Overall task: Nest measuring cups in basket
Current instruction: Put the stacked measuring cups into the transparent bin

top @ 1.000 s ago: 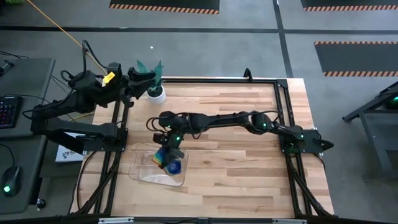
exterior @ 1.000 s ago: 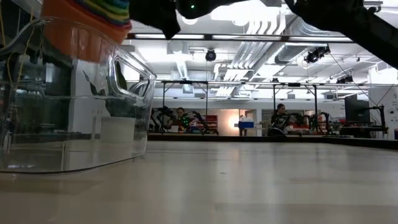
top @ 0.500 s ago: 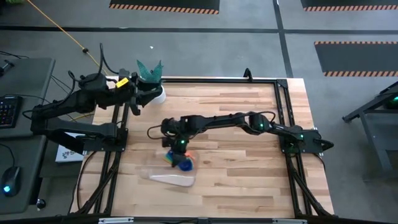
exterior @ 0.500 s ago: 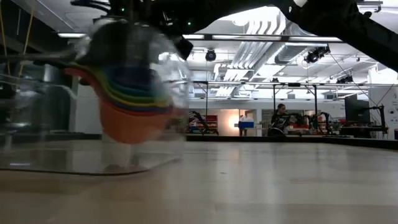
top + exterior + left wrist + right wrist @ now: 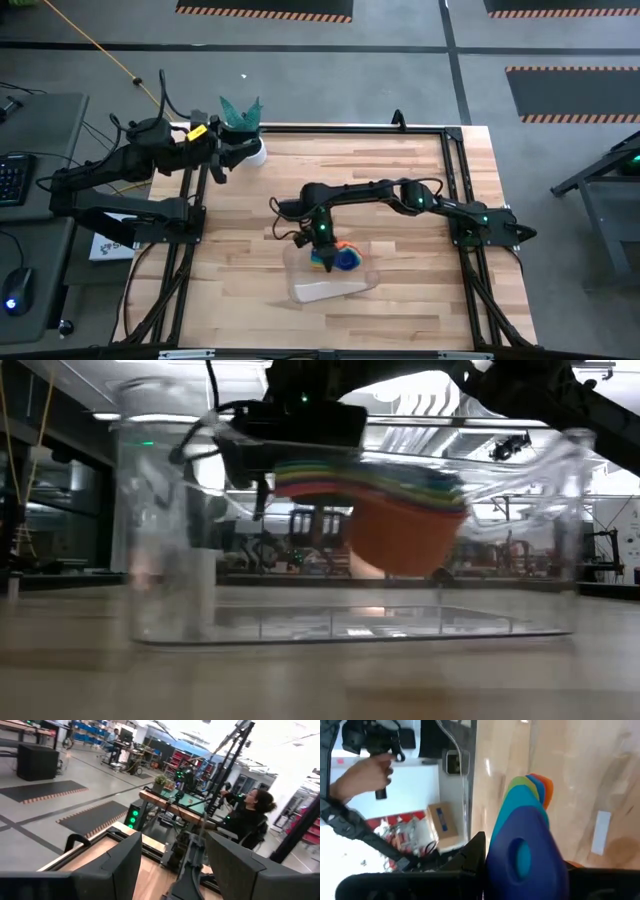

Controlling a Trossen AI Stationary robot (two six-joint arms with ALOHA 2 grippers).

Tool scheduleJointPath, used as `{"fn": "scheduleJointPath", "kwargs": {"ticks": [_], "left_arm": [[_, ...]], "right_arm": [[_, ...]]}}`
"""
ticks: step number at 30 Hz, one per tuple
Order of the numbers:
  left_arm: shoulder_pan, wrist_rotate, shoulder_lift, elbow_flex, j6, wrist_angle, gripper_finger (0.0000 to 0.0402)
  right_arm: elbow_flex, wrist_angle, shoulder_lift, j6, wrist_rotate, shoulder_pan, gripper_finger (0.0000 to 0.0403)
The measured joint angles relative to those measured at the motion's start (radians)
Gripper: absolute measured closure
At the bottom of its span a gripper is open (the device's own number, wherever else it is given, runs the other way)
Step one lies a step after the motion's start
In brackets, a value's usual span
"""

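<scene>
Below centre of the high view, the right gripper was clamped on the nested cups over the basket; left gripper, upper left, jaws apart.

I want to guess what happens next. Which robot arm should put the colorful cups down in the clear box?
Right. Its gripper already holds the nested measuring cups over the basket. The left gripper waits far off, near the plant pot.
</scene>
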State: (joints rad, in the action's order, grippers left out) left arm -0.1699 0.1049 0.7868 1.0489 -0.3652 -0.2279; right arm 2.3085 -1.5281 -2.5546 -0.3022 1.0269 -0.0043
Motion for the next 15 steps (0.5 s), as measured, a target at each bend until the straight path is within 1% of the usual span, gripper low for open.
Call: {"fn": "scheduleJointPath", "kwargs": {"ticks": [2,5,9,15], "left_arm": [[0.0,0.018,0.0,0.0,0.0,0.0,0.0191],[0.0,0.041,0.0,0.0,0.0,0.001,0.0191],[0.0,0.048,0.0,0.0,-0.001,0.0,0.0191],[0.0,0.048,0.0,0.0,0.001,0.0,0.0191]], "right_arm": [[0.0,-0.041,0.0,-0.03,0.003,0.0,0.0342],[0.0,-0.014,0.007,-0.028,0.009,-0.002,0.0342],[0.0,0.064,0.03,0.035,0.038,-0.009,0.0342],[0.0,0.199,0.137,0.15,0.065,-0.014,0.0342]]}}
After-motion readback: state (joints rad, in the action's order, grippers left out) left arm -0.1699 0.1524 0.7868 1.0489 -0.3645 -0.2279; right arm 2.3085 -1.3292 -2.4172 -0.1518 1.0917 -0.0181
